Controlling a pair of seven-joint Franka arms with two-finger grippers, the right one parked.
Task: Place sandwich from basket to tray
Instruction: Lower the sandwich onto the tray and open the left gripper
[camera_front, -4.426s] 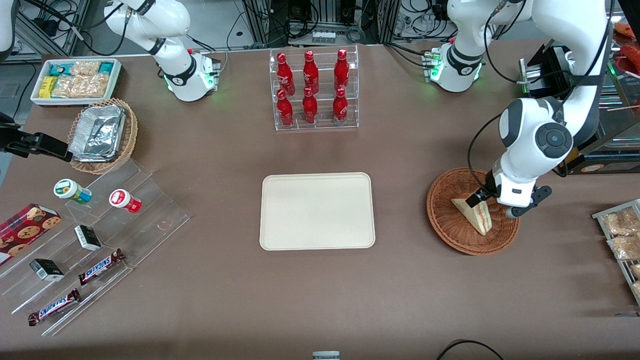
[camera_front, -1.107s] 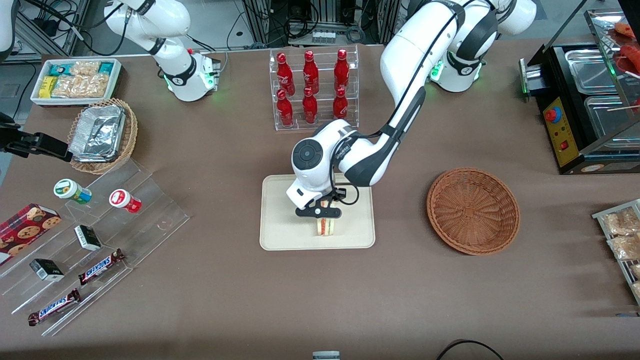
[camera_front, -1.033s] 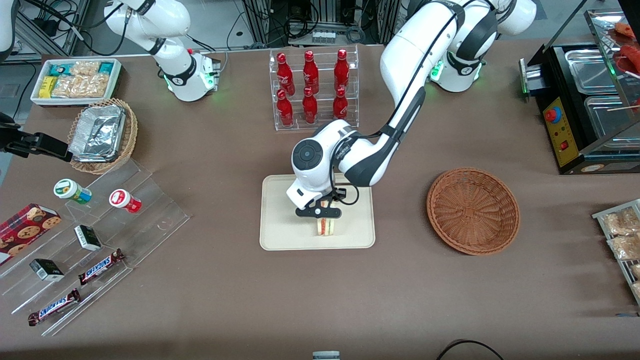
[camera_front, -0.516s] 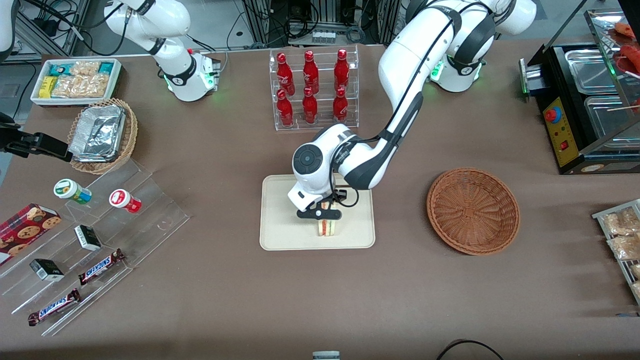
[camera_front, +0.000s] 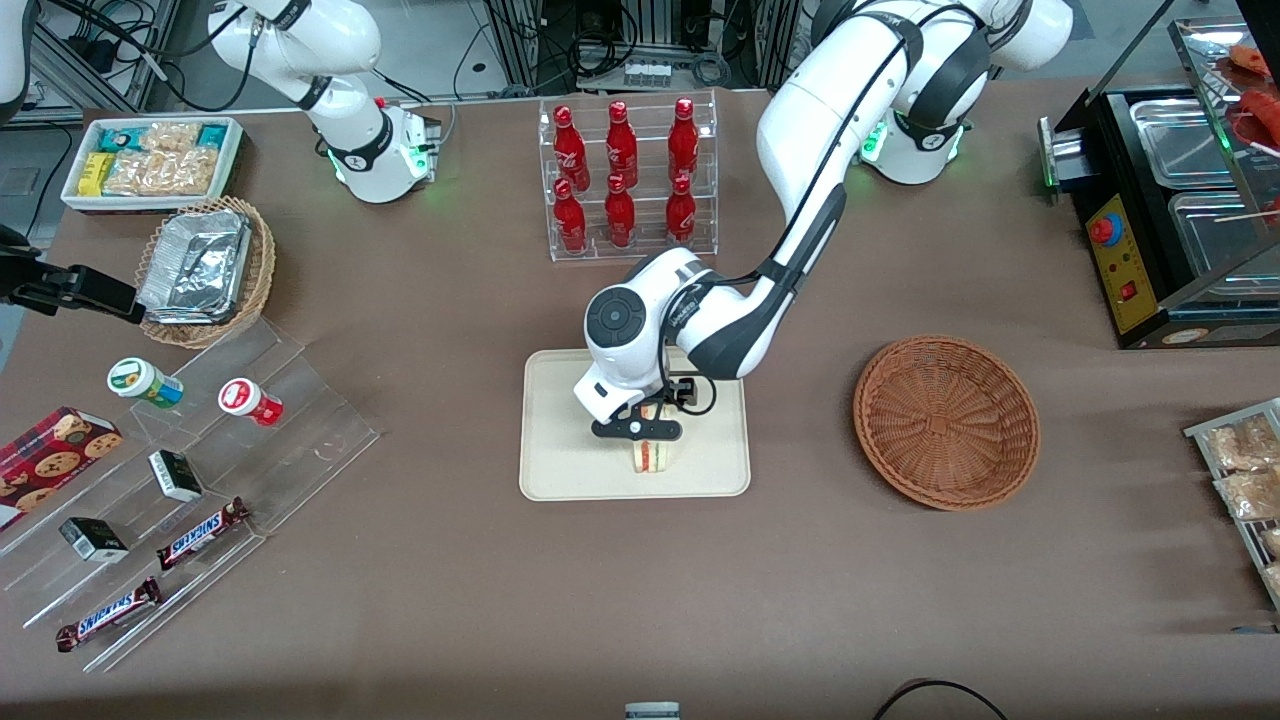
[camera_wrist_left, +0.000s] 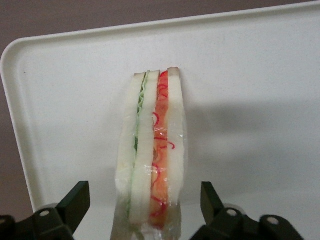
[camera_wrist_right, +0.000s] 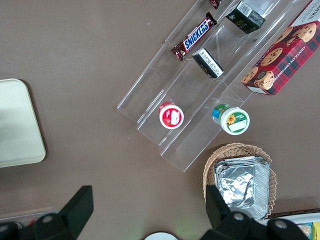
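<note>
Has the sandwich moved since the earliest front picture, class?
Yes. The sandwich has left the basket and now stands on the tray, toward the parked arm's end; the gripper is just above it, fingers open.

sandwich (camera_wrist_left: 152, 155) stands on edge on the cream tray (camera_front: 560, 440), red, orange and green layers showing. end effector (camera_front: 640, 432) sits open just above it, fingers (camera_wrist_left: 75, 202) clear either side. brown wicker basket (camera_front: 946, 421) empty, toward the working arm's end.

Claw (camera_front: 640, 430) opened, leaving sandwich (camera_front: 652, 455) on tray (camera_front: 560, 450).
</note>
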